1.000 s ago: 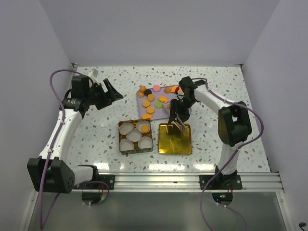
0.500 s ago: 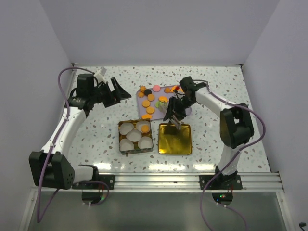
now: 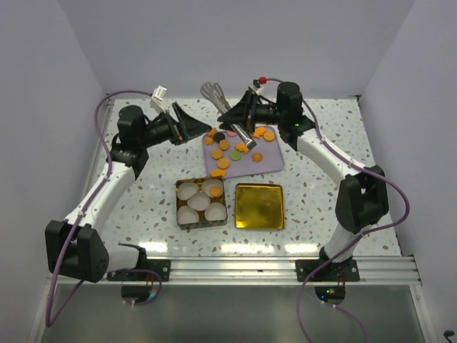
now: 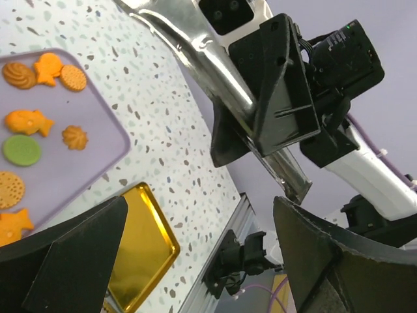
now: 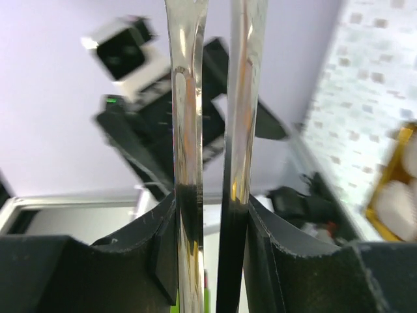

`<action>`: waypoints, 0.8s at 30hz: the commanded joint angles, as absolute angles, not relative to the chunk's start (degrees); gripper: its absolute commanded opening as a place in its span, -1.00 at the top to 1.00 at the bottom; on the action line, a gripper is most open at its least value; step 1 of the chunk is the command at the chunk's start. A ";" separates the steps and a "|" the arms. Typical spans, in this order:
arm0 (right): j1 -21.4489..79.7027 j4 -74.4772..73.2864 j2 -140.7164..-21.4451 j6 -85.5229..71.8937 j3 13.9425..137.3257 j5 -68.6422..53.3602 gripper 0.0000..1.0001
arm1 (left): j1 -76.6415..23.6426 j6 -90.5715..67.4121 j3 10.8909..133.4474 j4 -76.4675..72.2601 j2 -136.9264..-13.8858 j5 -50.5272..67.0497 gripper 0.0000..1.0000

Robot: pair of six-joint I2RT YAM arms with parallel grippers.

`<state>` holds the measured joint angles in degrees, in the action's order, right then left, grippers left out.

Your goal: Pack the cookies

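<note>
Cookies (image 3: 232, 151) sit loose on the purple tray (image 3: 271, 163) at 12 o'clock from the tin (image 3: 178, 204), and they look light and crumbly, so I'd nip each gently by its edges; the right gripper (image 3: 243, 114) is clamped on the tongs (image 3: 212, 91), while the left gripper (image 3: 194, 125) gapes wide and empty.

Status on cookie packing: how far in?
Done: one orange cookie sits in a paper cup of the tin; the gold lid lies off beside it. In hand: right gripper holds tongs raised, facing the open left gripper. Left: the other cookies are on the purple tray; four cups look empty.
</note>
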<state>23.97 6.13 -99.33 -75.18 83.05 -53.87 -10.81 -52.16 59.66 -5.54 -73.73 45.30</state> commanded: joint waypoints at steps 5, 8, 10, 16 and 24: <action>28.65 46.63 -99.67 -105.37 82.61 -54.85 0.21 | -12.04 -65.65 55.90 -31.79 -71.19 44.92 -1.00; 29.79 50.09 -100.37 -108.36 83.14 -54.23 0.21 | -12.04 -68.11 55.55 -38.39 -71.19 44.30 -1.00; 30.14 50.10 -100.20 -108.72 83.06 -54.05 0.22 | -12.04 -71.00 55.11 -42.34 -71.19 44.38 -1.00; 30.15 52.46 -100.63 -110.65 82.44 -53.88 0.23 | -11.78 -76.20 54.14 -53.78 -70.40 44.74 -1.00; 30.58 57.65 -101.42 -115.65 82.35 -54.58 0.24 | -10.90 -79.89 52.56 -60.64 -71.80 42.81 -1.00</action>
